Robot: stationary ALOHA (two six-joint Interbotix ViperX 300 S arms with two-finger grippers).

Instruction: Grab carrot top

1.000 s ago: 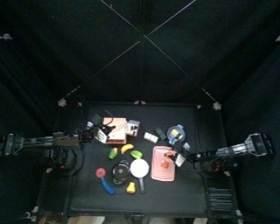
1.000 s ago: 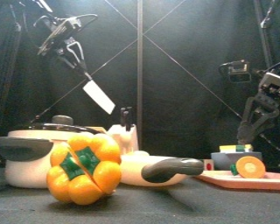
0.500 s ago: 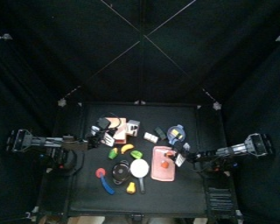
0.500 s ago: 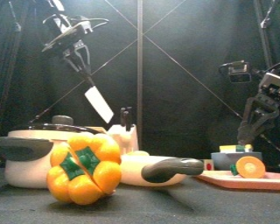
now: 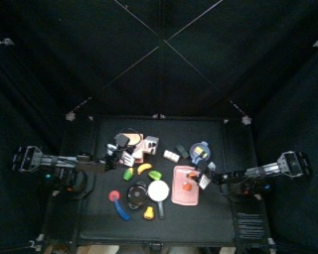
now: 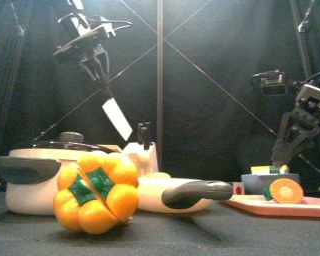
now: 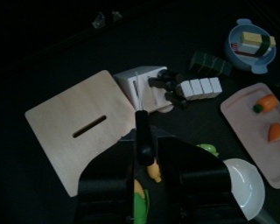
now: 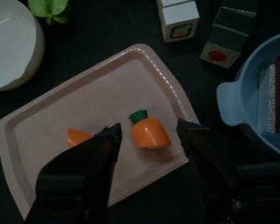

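On the desk [image 5: 215, 213], right of middle: a tray [image 8: 60, 105] carrying 2 carrot pieces, the carrot top [image 8: 146, 130] near its back right corner, the other piece [image 8: 80, 136] just beside it. Beside the tray: a bowl [image 8: 257, 96] and blocks [image 8: 178, 19]. Left of the tray: a frying pan [image 5: 158, 190]. Further left: a pot [image 6: 43, 170], with a pepper [image 6: 96, 192] at the front. Toward the back: a cutting board [image 7: 84, 127].

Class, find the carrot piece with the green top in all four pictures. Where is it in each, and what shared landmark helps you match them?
Top view: carrot top lies on the pink tray, right of the table's middle.
Front view: hard to tell apart from the orange pieces at low right.
Left wrist view: small, at the right edge, on the tray.
Right wrist view: mid-picture, between the open jaws.
Shared landmark: the pink tray.
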